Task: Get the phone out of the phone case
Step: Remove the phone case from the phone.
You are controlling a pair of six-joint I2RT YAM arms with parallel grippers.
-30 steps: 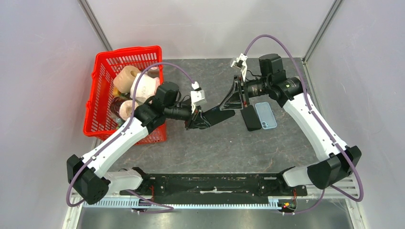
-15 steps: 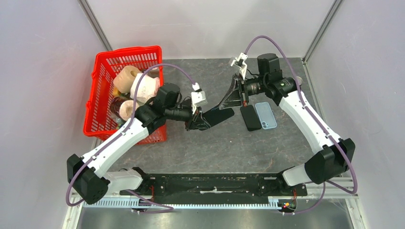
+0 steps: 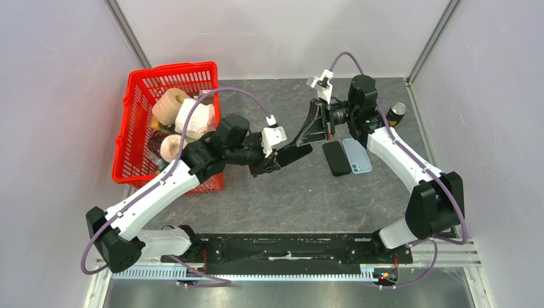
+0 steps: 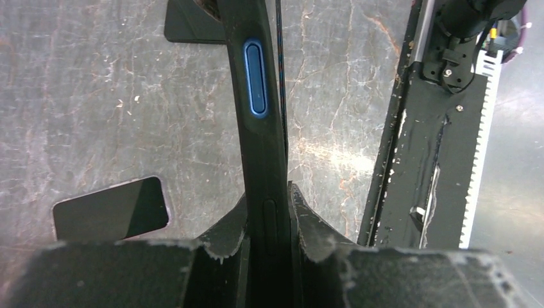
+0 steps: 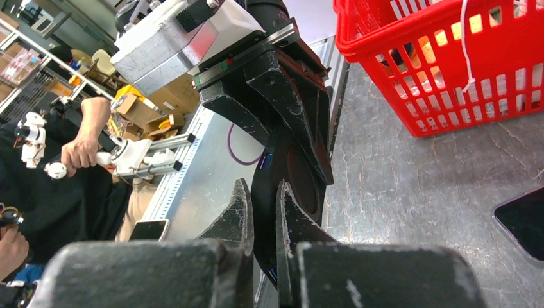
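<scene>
Surface: grey marbled tabletop (image 3: pixel 282 199), pale booth walls around.
Task thing: black rubbery phone case (image 4: pixel 266 151) with the blue-buttoned phone (image 4: pixel 255 77) inside, held in the air above mid-table, edge-on to the left wrist view.
Left gripper (image 4: pixel 269 208): closed on one end of the black rubbery phone case.
Right gripper (image 5: pixel 262 196): pinched tight on the opposite end.
Nearby: flat black phone (image 3: pixel 336 158) lying on the table, just beside a pale blue slab (image 3: pixel 357 155), phone or case we cannot tell; dark drinks can (image 3: pixel 398 113) further right; red plastic basket (image 3: pixel 128 138) of paper rolls far left.
Progress: we judge it early. Both grips are set, the phone sits in its case, and the peel-apart is all left.
</scene>
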